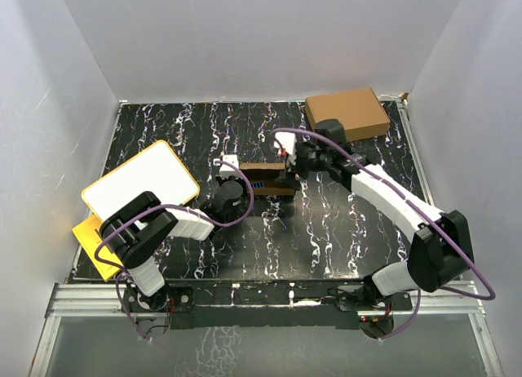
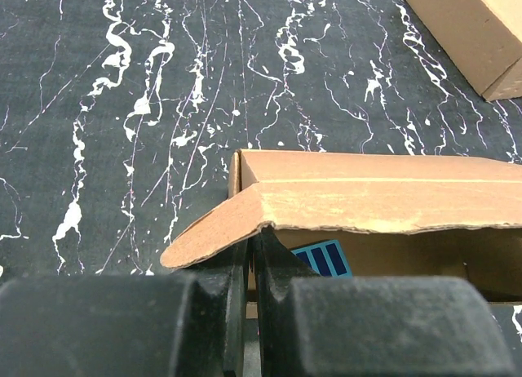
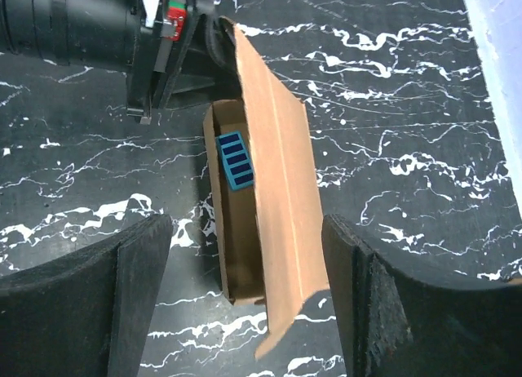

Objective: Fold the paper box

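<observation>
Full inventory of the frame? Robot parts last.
Small brown cardboard paper box: 1, brown, table centre, top flap open.
Blue ribbed piece: 1, blue, inside the paper box.
Larger closed brown cardboard box: 1, brown, far right corner.
White flat board with yellow rim: 1, white, left side.
Yellow flat sheet: 1, yellow, left edge, by the board.
Black white-veined table: 1, black, under everything.
Left end effector: 1, black, shut on the paper box's flap.
Right end effector: 1, black, open, straddling the paper box.

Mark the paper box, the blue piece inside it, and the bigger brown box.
paper box [image 3: 281,181], right wrist view, raised lid flap
blue piece [image 3: 235,160], right wrist view, striped face
bigger brown box [image 1: 347,112], top external view, top face
</observation>
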You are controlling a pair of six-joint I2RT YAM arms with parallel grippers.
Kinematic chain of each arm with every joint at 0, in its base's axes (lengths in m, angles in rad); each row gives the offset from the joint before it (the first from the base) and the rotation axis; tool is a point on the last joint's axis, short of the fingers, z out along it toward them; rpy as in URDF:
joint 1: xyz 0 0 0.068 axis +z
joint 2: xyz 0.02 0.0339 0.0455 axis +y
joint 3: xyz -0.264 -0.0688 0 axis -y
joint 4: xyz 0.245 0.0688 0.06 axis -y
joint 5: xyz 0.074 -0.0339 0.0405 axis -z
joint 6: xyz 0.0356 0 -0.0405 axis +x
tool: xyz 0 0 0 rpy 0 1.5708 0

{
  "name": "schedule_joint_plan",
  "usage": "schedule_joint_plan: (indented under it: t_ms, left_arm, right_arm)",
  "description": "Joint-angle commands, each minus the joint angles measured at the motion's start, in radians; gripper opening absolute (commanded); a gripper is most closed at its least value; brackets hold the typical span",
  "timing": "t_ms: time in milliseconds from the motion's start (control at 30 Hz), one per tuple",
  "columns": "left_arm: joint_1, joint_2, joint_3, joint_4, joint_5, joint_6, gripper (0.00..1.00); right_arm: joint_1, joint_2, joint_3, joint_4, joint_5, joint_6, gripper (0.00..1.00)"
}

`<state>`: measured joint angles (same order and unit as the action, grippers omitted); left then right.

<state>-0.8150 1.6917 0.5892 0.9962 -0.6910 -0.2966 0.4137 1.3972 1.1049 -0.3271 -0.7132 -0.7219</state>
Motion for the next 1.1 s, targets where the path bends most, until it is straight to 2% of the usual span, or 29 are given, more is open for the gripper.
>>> schedule_joint_plan:
  t_ms: [0,100,233,433,567,733,867,1067]
  left_arm:
    - [-0.006,-0.034,0.02,-0.019,-0.002,-0.012,0.03]
    - [-0.005,-0.03,0.02,-0.02,-0.002,-0.013,0.03]
    - [-0.006,-0.033,0.023,-0.022,0.001,-0.015,0.04]
    - [-0.006,-0.049,0.02,-0.036,0.005,-0.016,0.06]
    - [-0.006,-0.076,0.018,-0.065,0.013,-0.03,0.12]
    - [-0.005,-0.161,-0.011,-0.142,0.051,-0.06,0.32]
    - [-0.005,-0.305,-0.08,-0.262,0.128,-0.085,0.46]
    - [-0.003,-0.65,-0.165,-0.522,0.429,0.006,0.57]
  right_arm:
    - [0.064,0.044,0.047,0.026,0.176,-0.092,0.77]
    - [0.084,0.068,0.049,0.04,0.222,-0.123,0.73]
    - [0.105,0.098,0.038,0.052,0.257,-0.157,0.62]
    - [0.118,0.105,0.007,0.098,0.304,-0.189,0.33]
    - [0.119,0.097,-0.02,0.101,0.314,-0.222,0.16]
    - [0.119,0.08,-0.068,0.103,0.309,-0.241,0.12]
    - [0.118,0.064,-0.118,0.109,0.289,-0.244,0.11]
    - [0.118,0.06,-0.179,0.109,0.247,-0.235,0.11]
